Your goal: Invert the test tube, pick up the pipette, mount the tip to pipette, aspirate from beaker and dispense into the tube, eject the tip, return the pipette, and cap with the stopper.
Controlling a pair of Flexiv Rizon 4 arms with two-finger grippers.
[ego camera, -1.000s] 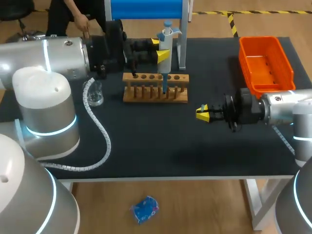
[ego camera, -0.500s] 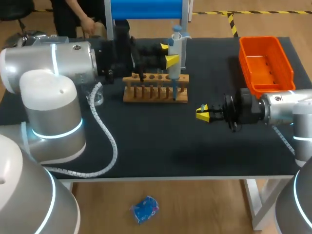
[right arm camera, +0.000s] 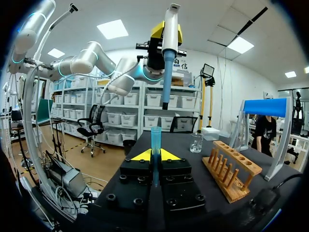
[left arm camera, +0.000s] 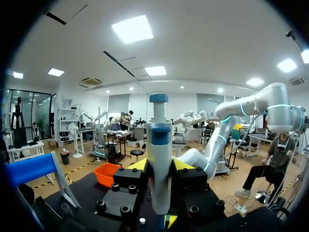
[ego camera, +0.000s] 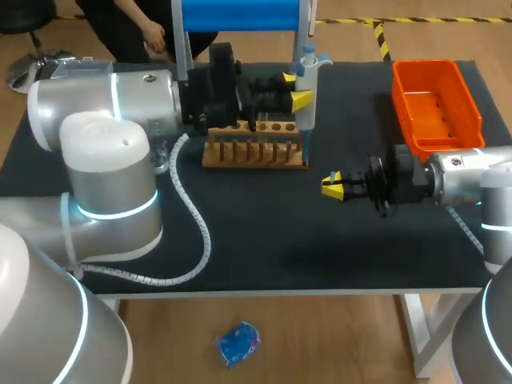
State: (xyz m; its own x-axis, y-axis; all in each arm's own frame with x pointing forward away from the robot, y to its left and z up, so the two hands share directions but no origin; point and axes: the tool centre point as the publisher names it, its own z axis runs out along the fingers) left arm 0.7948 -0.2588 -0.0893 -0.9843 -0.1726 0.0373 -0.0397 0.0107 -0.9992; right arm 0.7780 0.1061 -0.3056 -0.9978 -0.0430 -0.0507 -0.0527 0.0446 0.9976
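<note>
Squarely in L gripper (ego camera: 295, 89): pipette (ego camera: 307, 120)

The left arm (ego camera: 104, 104), filling the left of the head view, is formed of rounded silver-grey housings, and a thin glowing cyan band (ego camera: 98, 214) is set around each joint. A white spiral-wrapped cable (ego camera: 207, 236) is run from its black wrist section across the lower left of the frame. The right arm (ego camera: 468, 178), at the right edge, is finished in the same silver with a black wrist block. The left gripper (ego camera: 294, 89) and the right gripper (ego camera: 331, 186) are tipped in bright yellow; in the wrist views their black bodies are seen studded with round socket screws (right arm camera: 110, 197)
</note>
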